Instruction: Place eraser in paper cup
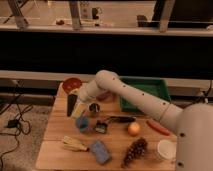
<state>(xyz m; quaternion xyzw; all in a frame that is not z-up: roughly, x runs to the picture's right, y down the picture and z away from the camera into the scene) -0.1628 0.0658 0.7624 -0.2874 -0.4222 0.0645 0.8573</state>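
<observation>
From my screen, the gripper (75, 111) hangs low over the left part of the wooden table (55, 150), at the end of the smooth white arm that bends down from its rounded elbow. At the gripper's tip I see a slim, flat, matte black bar (71, 104) standing nearly upright. I cannot tell whether it is one of the gripper's own fingers or the eraser, nor whether the jaws are pinching anything.

The paper cup (166, 149), plain white and round with a wide rim, sits at the table's front right corner, well apart from the gripper. Just right of the gripper stands a small shiny metal cup (94, 109), and in front of it a small blue cup (82, 123). A round red bowl (71, 84) lies behind the gripper, and a green rectangular tray (147, 89) is at the back right. Near the front edge rests a blue spongy block (100, 151), with a round apple (133, 129) and an orange carrot (159, 127) further right
</observation>
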